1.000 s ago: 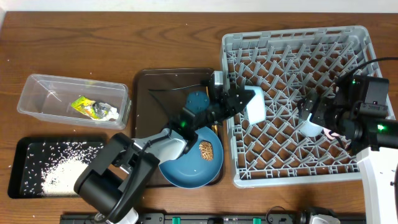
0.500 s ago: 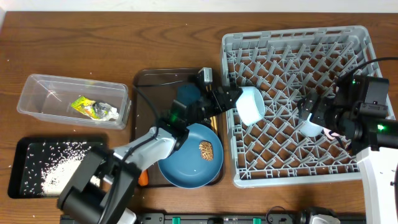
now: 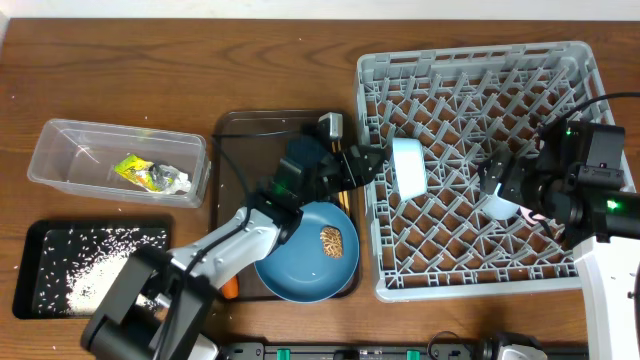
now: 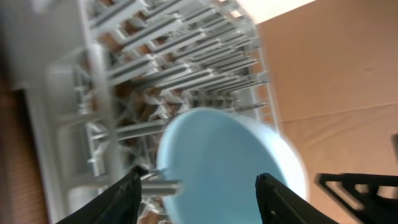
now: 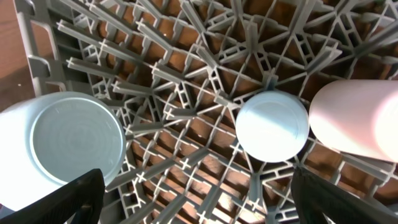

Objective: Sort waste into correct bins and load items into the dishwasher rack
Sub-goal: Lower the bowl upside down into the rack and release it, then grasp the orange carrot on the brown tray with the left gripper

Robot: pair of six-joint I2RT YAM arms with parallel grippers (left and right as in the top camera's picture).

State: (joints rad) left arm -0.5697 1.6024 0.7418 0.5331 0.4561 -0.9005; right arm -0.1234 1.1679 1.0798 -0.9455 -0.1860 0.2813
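Note:
The white bowl (image 3: 408, 167) stands on its edge among the pegs at the left of the grey dishwasher rack (image 3: 560, 70). It fills the lower middle of the left wrist view (image 4: 236, 162). My left gripper (image 3: 370, 166) (image 4: 199, 183) is open just left of the bowl. My right gripper (image 3: 498, 182) (image 5: 196, 193) is open and empty above the rack. Below it sit the light-blue cup (image 5: 272, 126) and the pink cup (image 5: 357, 118). The blue plate (image 3: 300, 270) holds the brown lump (image 3: 332, 240). The carrot (image 3: 231, 287) shows beside the plate. The chopsticks are mostly hidden by my left arm.
The plate lies on the dark brown serving tray (image 3: 240, 150). The clear tub (image 3: 60, 150) at the left holds the yellow-green wrapper (image 3: 150, 173). The black tray (image 3: 40, 240) in front of it holds rice (image 3: 100, 275).
My left gripper has let go of the bowl and drawn back to the left. The bowl has gone from tilted in the jaws to standing on edge. The right arm has not moved.

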